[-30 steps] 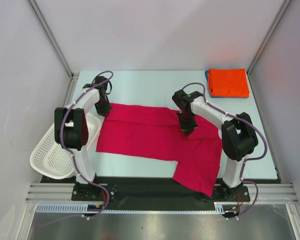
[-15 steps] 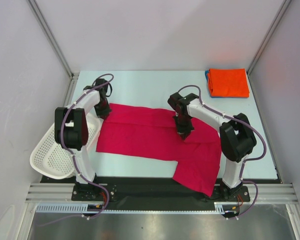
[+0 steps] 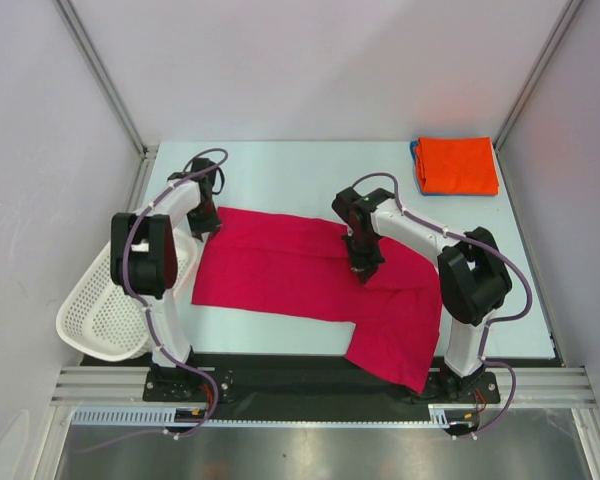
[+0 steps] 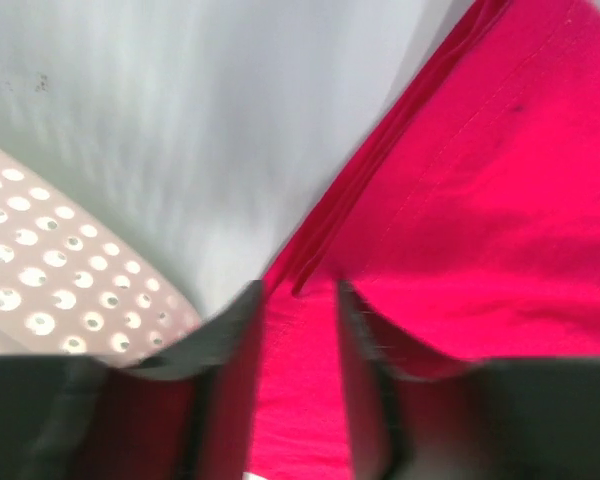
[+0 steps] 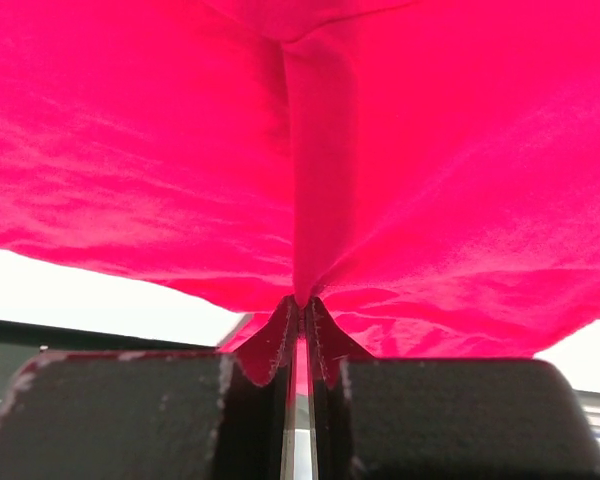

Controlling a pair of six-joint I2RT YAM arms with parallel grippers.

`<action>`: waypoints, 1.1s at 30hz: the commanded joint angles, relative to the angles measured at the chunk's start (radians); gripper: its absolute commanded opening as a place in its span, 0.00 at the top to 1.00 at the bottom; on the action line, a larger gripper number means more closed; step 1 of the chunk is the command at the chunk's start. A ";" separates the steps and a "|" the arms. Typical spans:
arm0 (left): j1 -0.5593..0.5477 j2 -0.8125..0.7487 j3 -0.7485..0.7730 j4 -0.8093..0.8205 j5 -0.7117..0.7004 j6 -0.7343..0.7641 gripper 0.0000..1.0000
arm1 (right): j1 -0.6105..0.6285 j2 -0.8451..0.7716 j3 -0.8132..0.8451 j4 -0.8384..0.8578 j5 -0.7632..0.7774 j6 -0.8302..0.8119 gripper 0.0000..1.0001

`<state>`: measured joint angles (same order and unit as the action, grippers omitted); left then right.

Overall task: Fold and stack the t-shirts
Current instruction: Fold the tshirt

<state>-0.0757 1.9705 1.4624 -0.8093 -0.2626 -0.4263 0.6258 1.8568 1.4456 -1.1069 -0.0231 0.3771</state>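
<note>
A crimson t-shirt (image 3: pixel 290 270) lies spread across the table, one part hanging over the near edge. My left gripper (image 3: pixel 206 218) stands at its far left corner. In the left wrist view that gripper (image 4: pixel 298 300) is open, and the shirt's hem (image 4: pixel 380 170) lies flat between and beyond the fingers. My right gripper (image 3: pixel 363 268) is over the shirt's middle right, and in its wrist view the gripper (image 5: pixel 300 305) is shut on a raised pinch of crimson cloth (image 5: pixel 310 200). A folded orange t-shirt (image 3: pixel 457 165) rests on a blue one (image 3: pixel 416 160) at the far right corner.
A white perforated basket (image 3: pixel 100 310) hangs off the table's left edge beside the left arm; its wall (image 4: pixel 40 300) shows in the left wrist view. Grey walls and metal frame posts close in the back and sides.
The left gripper has opened and let go of the shirt's corner. The right gripper has drawn its pinch of cloth slightly left and nearer, bunching the shirt's right side.
</note>
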 commanded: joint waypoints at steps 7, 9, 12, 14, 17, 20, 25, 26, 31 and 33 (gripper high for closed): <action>-0.004 -0.116 0.098 0.036 0.081 0.011 0.53 | -0.113 -0.062 0.068 0.015 -0.029 0.069 0.51; -0.012 -0.122 0.101 0.067 0.163 0.024 0.55 | -0.185 -0.094 0.067 0.065 -0.038 0.088 0.50; -0.033 -0.095 0.118 0.105 0.244 0.037 0.61 | -0.319 -0.105 0.071 0.123 -0.026 0.114 0.47; -0.045 -0.052 0.134 0.120 0.291 0.041 0.63 | -0.394 -0.100 0.064 0.153 -0.018 0.129 0.46; -0.045 0.013 0.170 0.121 0.318 0.035 0.71 | -0.526 -0.096 0.029 0.246 -0.031 0.141 0.46; -0.044 0.065 0.217 0.107 0.339 0.027 0.73 | -0.624 -0.087 -0.001 0.306 -0.086 0.164 0.46; -0.041 0.120 0.259 0.102 0.364 -0.011 0.72 | -0.765 -0.084 -0.092 0.412 -0.187 0.275 0.46; -0.039 0.126 0.257 0.105 0.375 -0.018 0.72 | -0.771 -0.079 -0.093 0.430 -0.189 0.279 0.45; -0.029 0.149 0.257 0.107 0.385 -0.040 0.71 | -0.784 -0.050 -0.100 0.518 -0.172 0.273 0.42; -0.012 0.162 0.263 0.113 0.394 -0.049 0.72 | -0.785 -0.019 -0.096 0.559 -0.175 0.275 0.41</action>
<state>-0.1120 2.1216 1.6764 -0.7124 0.1024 -0.4465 -0.1608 1.8057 1.3392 -0.6579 -0.1749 0.6312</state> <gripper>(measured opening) 0.285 0.581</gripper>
